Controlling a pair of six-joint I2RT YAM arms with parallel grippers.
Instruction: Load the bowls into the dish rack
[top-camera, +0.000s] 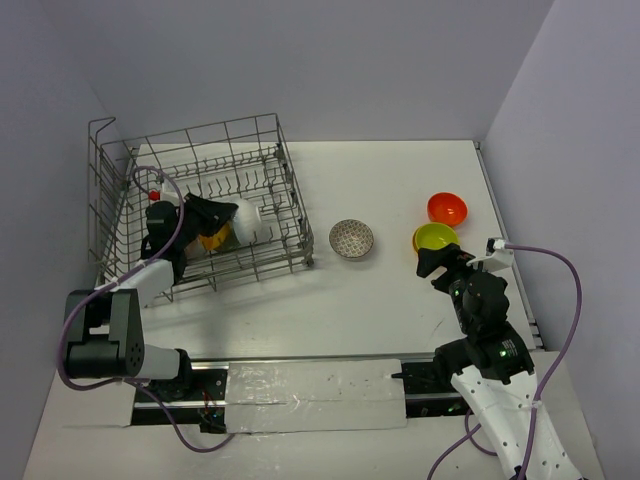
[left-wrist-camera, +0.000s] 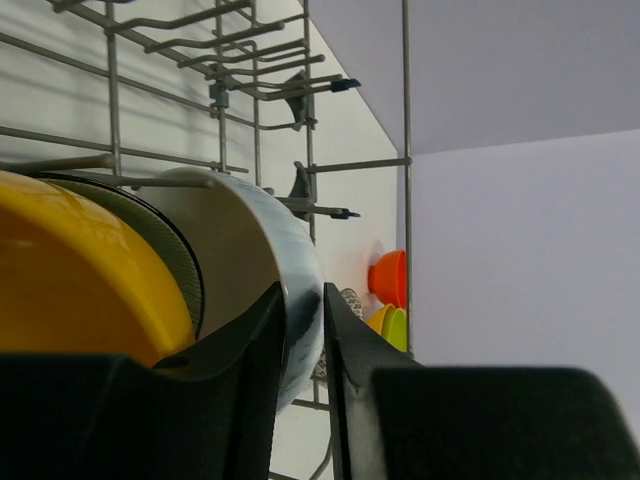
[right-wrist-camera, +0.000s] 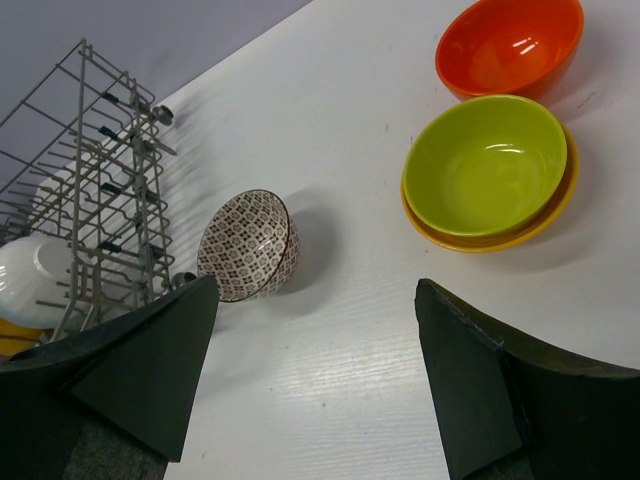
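The grey wire dish rack (top-camera: 290, 215) stands at the left. My left gripper (top-camera: 230, 214) is inside it, shut on the rim of a white bowl (top-camera: 248, 220) that stands on edge among the tines. In the left wrist view the fingers (left-wrist-camera: 262, 330) pinch that white rim (left-wrist-camera: 303, 290), next to a yellow-orange bowl (left-wrist-camera: 80, 280) and a pale green one (left-wrist-camera: 178, 255). A speckled bowl (top-camera: 351, 238) stands upright on the table right of the rack. A lime green bowl (top-camera: 436, 237) nests in a yellow one, with a red-orange bowl (top-camera: 447, 208) behind. My right gripper (top-camera: 438, 262) is open and empty, just in front of the lime bowl.
The right wrist view shows the speckled bowl (right-wrist-camera: 245, 245), the lime bowl (right-wrist-camera: 485, 165), the red-orange bowl (right-wrist-camera: 510, 42) and the rack's corner (right-wrist-camera: 100, 190). Walls close the table at the back and the right. The tall rack sides surround my left gripper.
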